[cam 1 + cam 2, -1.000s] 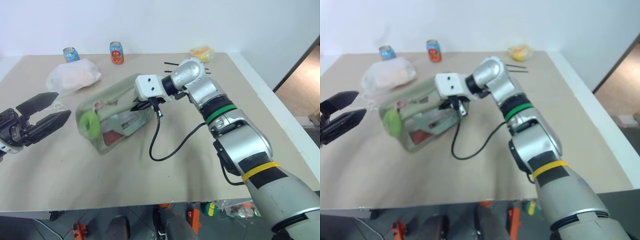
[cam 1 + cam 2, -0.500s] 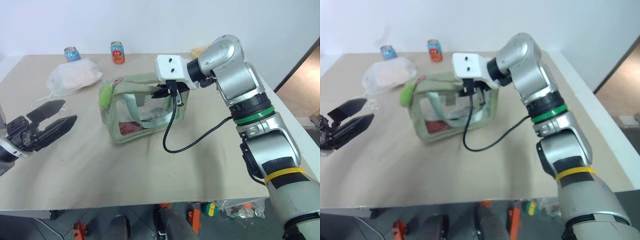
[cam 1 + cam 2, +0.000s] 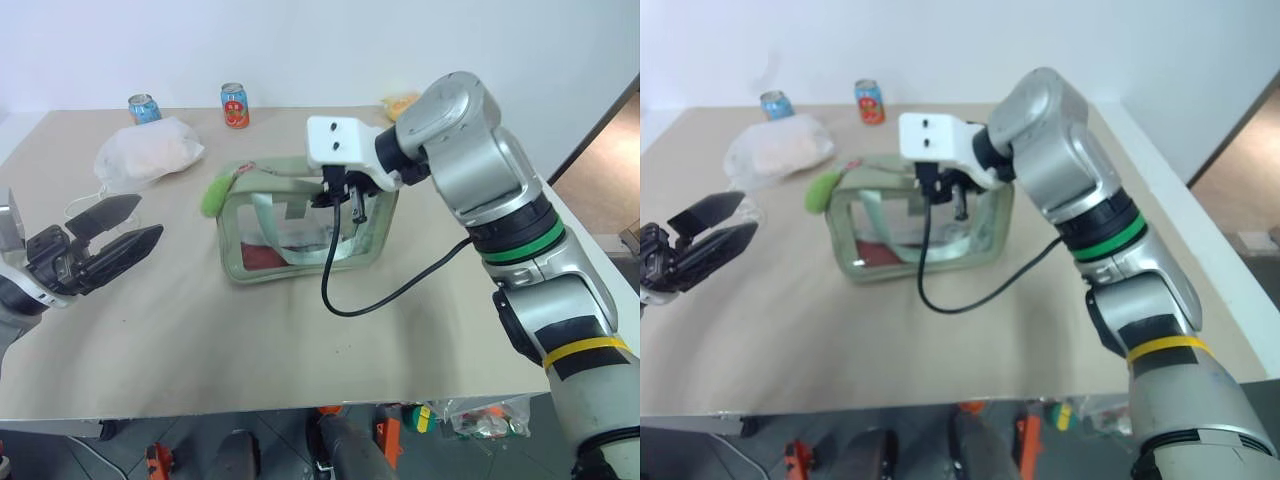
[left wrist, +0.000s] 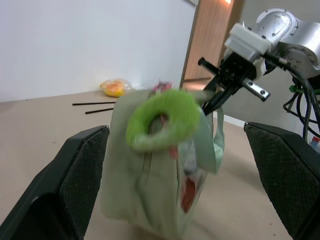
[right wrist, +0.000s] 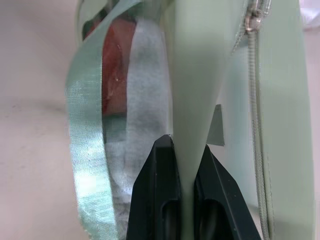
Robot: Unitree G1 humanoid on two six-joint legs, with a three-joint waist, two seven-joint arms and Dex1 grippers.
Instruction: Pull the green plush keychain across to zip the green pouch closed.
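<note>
Table (image 3: 150,330): two cans (image 3: 233,105), labels unreadable; green pouch (image 3: 300,225) unmarked.

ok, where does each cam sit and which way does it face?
Head pair: on the head, looking down over the table; both arms in frame.
Left wrist: looks between open left gripper fingers at the keychain on the pouch.
Right wrist: looks along the right gripper, pinched on pouch fabric.
Shared: pouch in all; left wrist view also catches the right gripper.

Tan table (image 3: 180,330) with pouch (image 3: 300,225), cans (image 3: 234,105)
</note>
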